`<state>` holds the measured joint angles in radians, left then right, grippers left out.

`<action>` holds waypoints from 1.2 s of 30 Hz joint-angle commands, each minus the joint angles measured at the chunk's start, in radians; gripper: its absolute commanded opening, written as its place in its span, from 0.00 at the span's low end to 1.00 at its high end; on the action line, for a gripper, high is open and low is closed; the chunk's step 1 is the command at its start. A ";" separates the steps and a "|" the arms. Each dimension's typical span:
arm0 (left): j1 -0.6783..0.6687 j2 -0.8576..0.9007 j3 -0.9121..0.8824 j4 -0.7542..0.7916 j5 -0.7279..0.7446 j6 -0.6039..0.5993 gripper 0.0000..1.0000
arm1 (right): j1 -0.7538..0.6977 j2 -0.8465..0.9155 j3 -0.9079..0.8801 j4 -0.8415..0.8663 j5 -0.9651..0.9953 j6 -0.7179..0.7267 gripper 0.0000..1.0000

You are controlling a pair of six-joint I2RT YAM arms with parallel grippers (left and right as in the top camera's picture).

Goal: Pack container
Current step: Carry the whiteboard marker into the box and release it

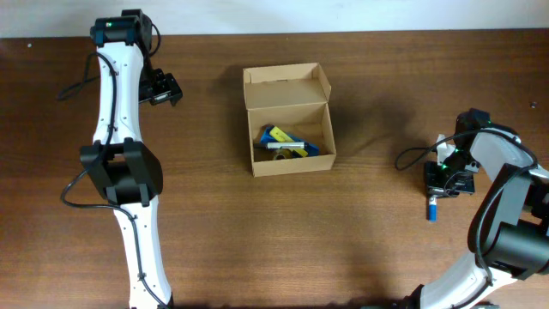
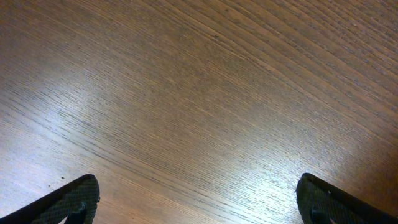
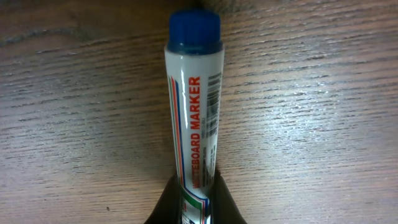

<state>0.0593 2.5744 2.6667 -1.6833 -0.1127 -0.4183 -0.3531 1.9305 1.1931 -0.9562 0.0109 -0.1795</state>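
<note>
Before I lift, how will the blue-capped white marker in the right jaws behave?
The blue-capped white plastic whiteboard marker looks rigid, unlikely to bend. Its glossy round barrel may slip or swivel, since the jaws pinch only its tail end. Dropped on the wooden table, it would probably roll.

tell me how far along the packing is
Partly done: the container stands open with blue and yellow items already inside. In hand: the right gripper is shut on a blue-capped whiteboard marker. Still to do: carry it into the container and close the lid. The left gripper hangs open.
</note>
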 commanded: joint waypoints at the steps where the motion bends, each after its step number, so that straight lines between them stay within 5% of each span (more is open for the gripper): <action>1: 0.001 -0.022 0.002 0.000 -0.008 0.013 1.00 | 0.008 0.052 -0.009 0.019 -0.089 0.005 0.04; 8: 0.001 -0.022 0.002 0.000 -0.008 0.013 1.00 | 0.039 0.040 0.154 -0.094 -0.295 -0.050 0.04; 16: 0.001 -0.022 0.002 0.000 -0.008 0.013 1.00 | 0.173 0.005 0.571 -0.305 -0.348 -0.088 0.04; 23: 0.001 -0.022 0.002 0.000 -0.008 0.013 1.00 | 0.420 0.005 0.941 -0.476 -0.345 -0.352 0.04; 31: 0.001 -0.022 0.002 0.000 -0.008 0.013 1.00 | 0.732 0.021 0.978 -0.494 -0.182 -0.713 0.04; 36: 0.001 -0.022 0.002 0.000 -0.008 0.013 1.00 | 0.832 0.092 0.961 -0.487 -0.012 -0.750 0.04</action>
<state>0.0593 2.5744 2.6667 -1.6833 -0.1127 -0.4179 0.4564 1.9701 2.1689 -1.4433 -0.1360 -0.8398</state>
